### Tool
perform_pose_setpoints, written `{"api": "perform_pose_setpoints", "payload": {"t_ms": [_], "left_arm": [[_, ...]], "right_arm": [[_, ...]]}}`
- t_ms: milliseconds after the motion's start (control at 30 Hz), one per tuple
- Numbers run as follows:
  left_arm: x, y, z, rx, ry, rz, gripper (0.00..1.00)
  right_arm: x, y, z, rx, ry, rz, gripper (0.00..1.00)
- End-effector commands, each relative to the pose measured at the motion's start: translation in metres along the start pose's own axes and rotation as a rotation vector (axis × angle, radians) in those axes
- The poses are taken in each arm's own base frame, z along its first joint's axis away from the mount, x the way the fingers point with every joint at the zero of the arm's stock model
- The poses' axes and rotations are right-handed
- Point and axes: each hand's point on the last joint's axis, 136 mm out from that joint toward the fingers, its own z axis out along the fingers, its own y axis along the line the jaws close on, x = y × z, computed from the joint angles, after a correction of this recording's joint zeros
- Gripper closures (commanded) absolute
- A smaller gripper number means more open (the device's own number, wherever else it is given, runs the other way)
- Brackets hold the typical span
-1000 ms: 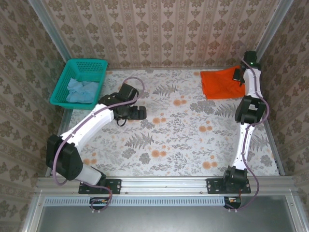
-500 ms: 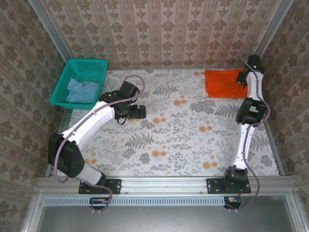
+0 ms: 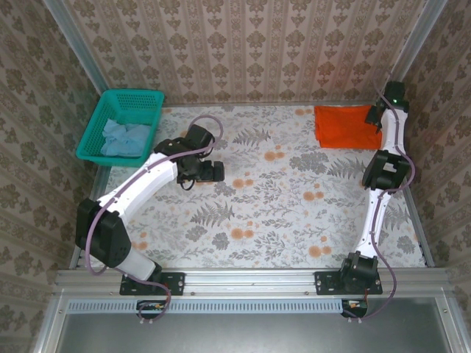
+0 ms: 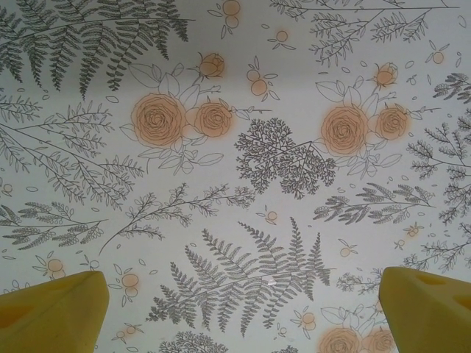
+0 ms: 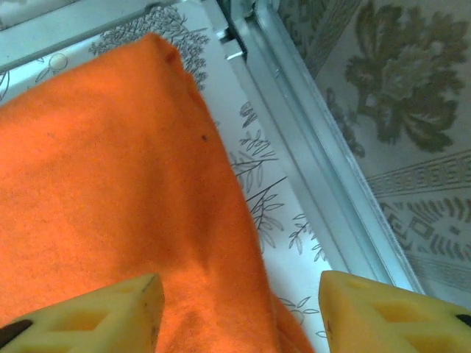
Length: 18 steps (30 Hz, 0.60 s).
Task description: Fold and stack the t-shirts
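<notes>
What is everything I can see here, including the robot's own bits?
orange t-shirt: one, bright orange, folded flat at the table's far right corner
light-blue t-shirt: one, pale blue, crumpled inside the basket
mesh basket: one, teal, far left corner
table: one, white with fern and orange flower print
walls: beige patterned, around the table
left arm: one, white, reaching mid-left
right arm: one, white, along the right edge
left gripper: yellow fingers, open over bare table
right gripper: yellow fingers, open over the orange t-shirt's edge
</notes>
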Motion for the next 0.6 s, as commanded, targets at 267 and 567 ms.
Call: {"api": "perform_pose_setpoints", "payload": {"t_ms": [267,567], "left_arm": [[-0.021,-0.015,-0.028,0.052,-0.088,-0.025,0.04],[-0.067,0.004,-0.101,0.002,-0.394,-0.024,0.03]], "right_arm": [[-0.043,0.011,-0.098,0.013,-0.09,0.034,0.16],[-0.044,0.069,-0.229,-0.1,-0.123,-0.082,0.16]]}}
